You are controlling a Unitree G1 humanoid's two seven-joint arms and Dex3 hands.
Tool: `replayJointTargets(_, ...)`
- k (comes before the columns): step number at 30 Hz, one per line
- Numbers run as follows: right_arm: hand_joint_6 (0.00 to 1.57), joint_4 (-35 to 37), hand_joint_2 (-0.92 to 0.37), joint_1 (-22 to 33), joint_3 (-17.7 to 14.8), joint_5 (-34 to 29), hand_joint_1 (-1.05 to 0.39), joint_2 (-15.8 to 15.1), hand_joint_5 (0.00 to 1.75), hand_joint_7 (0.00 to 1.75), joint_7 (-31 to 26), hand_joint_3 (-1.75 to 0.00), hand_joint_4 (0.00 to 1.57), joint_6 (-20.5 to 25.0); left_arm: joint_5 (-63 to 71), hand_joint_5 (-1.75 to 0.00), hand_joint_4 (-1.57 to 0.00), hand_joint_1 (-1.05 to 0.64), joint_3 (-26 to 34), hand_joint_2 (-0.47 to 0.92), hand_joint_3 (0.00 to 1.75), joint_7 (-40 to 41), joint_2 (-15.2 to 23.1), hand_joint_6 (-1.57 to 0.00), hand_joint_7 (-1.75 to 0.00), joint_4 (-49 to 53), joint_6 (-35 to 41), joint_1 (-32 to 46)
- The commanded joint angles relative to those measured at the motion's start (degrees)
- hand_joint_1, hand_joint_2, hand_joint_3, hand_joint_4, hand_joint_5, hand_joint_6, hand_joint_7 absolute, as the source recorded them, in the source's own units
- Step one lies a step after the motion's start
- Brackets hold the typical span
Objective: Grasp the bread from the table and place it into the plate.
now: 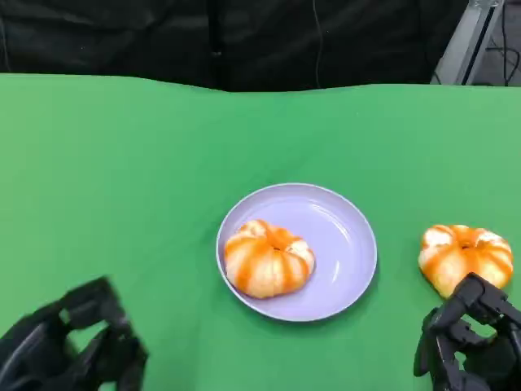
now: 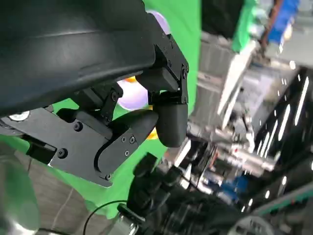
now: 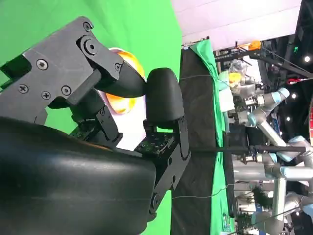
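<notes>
**One bun on the plate, one loose by the right robot hand**

The right robot hand [image 1: 472,342] hangs over the near right corner of the desk [image 1: 122,163], fingers [image 1: 476,297] closed and bent a little, nothing between them. Its fingertips sit just on the near side of the loose bun [image 1: 466,256]; whether they touch it I cannot tell. In the right wrist view the same robot hand [image 3: 146,98] shows its fingers closed with the bun [image 3: 124,78] on the plate beyond them.

The left robot hand [image 1: 77,342] is low over the near left corner, fingers loosely curled and closed, holding nothing. The left wrist view shows this robot hand [image 2: 146,112] with fingers reaching toward the plate [image 2: 129,95], well short of it.

The lilac plate [image 1: 342,244] lies about mid-desk, a little toward the near edge. One bun [image 1: 269,257] rests in it, on the left part of the dish, close to the left rim; the right part of the dish is bare.

The loose bun lies on the green cloth near the right edge, apart from the plate, with a strip of bare cloth between them. Wide green cloth runs open from the plate to the far edge and to the left edge.
</notes>
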Motion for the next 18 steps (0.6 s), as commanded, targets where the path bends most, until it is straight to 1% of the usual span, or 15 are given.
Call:
replayJointTargets(1, 0.79, 0.37, -0.51, -0.15, -0.65, 0.51, -0.14, -0.37, 1.75, 1.63, -0.14, -1.26, 0.91, -0.93, -0.67, -1.75, -0.88, -0.23, 2.66, 0.69, 0.91, -3.65, 0.02, -0.73, -1.75, 5.67, -2.76, 0.85)
replayJointTargets(3, 0.79, 0.3, -0.49, -0.11, -0.78, 0.61, -0.14, -0.53, 1.75, 1.62, -0.11, -1.28, 0.91, -0.61, 0.83, -1.75, -0.88, -0.23, 2.96, 0.65, 1.01, -4.78, 0.17, -0.73, -1.75, 8.75, -4.81, 0.71)
replayJointTargets(5, 0.8, 0.28, -0.49, -0.11, -0.84, 0.64, -0.14, -0.6, 1.75, 1.61, -0.07, -1.29, 0.91, -0.48, 1.54, -1.75, -0.88, -0.22, 2.98, 0.64, 1.05, -5.12, 0.2, -0.73, -1.75, 10.14, -5.81, 0.56)
replayJointTargets(8, 0.8, -0.61, -0.49, 0.34, -0.72, 0.21, -0.14, -0.67, 1.75, 1.61, -0.58, -1.3, 0.91, 0.28, 3.17, -1.75, -0.9, -0.22, 2.23, 0.63, 1.0, -4.82, 0.09, -0.74, -1.73, 12.58, -6.46, -0.72)
replayJointTargets(12, 0.8, -0.69, -0.49, 0.26, -0.66, 0.41, -0.13, -0.71, 1.75, 1.62, -0.37, -1.3, 0.91, 0.29, 4.31, -1.75, -0.91, -0.22, 2.21, 0.65, 0.94, -3.2, -1.02, -0.76, -1.72, 12.01, -7.08, -1.28)
replayJointTargets(16, 0.8, -0.26, -0.49, 0.02, -0.74, 0.23, -0.13, -0.6, 1.75, 1.62, -0.44, -1.29, 0.92, -0.2, 3.78, -1.75, -0.89, -0.21, 2.9, 0.66, 0.96, -2.54, -1.83, -0.74, -1.72, 12.08, -7.03, -1.56)
replayJointTargets(18, 0.8, -0.78, -0.49, 0.45, -0.62, 0.34, -0.14, -0.69, 1.75, 1.62, -0.3, -1.29, 0.91, 0.04, 4.03, -1.75, -0.89, -0.2, 2.9, 0.66, 0.95, -2.0, -1.49, -0.73, -1.73, 11.03, -6.83, -1.76)
